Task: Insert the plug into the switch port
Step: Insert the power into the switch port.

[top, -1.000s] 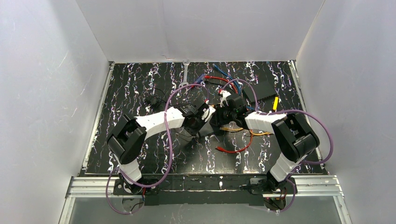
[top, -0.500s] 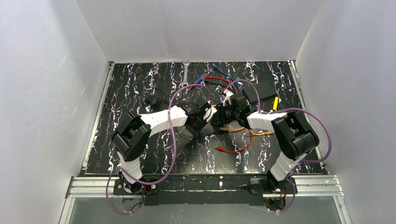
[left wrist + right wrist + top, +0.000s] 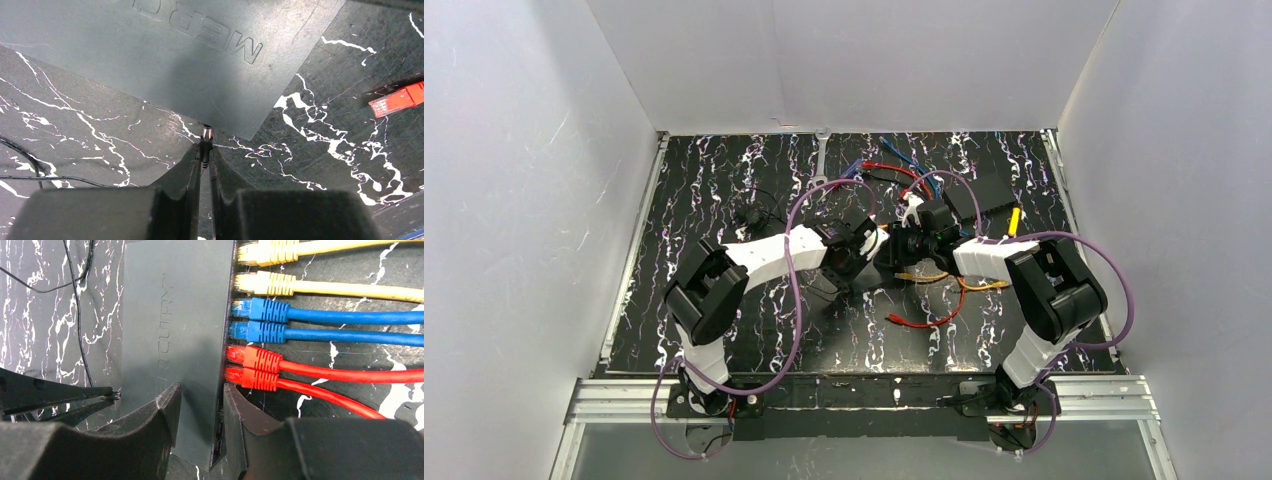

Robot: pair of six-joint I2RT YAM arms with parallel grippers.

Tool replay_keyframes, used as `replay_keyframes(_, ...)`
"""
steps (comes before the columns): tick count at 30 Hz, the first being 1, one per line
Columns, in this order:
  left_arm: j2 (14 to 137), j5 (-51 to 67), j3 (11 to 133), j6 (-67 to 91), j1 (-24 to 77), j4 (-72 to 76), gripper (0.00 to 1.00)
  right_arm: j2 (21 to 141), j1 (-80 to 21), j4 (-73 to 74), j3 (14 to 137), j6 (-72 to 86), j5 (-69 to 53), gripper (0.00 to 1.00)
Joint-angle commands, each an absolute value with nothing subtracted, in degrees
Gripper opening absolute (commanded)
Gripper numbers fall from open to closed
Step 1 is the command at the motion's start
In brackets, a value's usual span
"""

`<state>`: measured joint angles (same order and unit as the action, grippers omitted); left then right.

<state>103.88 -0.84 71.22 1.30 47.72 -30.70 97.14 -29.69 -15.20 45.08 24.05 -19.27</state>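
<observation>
Gripping one switch [image 3: 170, 315], six cables [image 3: 325, 316] in: right gripper [image 3: 201, 392]; left gripper [image 3: 205, 152] pinching one plug [image 3: 206, 133].

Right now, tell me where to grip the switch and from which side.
Grip the switch at its bare end nearest the right arm, coming in endwise along its length. One long edge is packed with cables, and the left claw holds the plug at the opposite edge, so only the ends look free. The right claw grips it there.
</observation>
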Motion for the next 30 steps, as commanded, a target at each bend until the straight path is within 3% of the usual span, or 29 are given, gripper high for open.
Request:
replay_keyframes(1, 105.2, 0.0, 73.5, 1.3, 47.5, -33.5, 0.0, 98.2, -29.7, -14.1, 43.7, 24.4, -20.4, 0.45)
replay_keyframes(30, 103.8, 0.8, 73.9, 1.5, 47.5, -30.3, 0.0, 98.7, -29.7, -14.9, 43.6, 24.8, -21.3, 0.45)
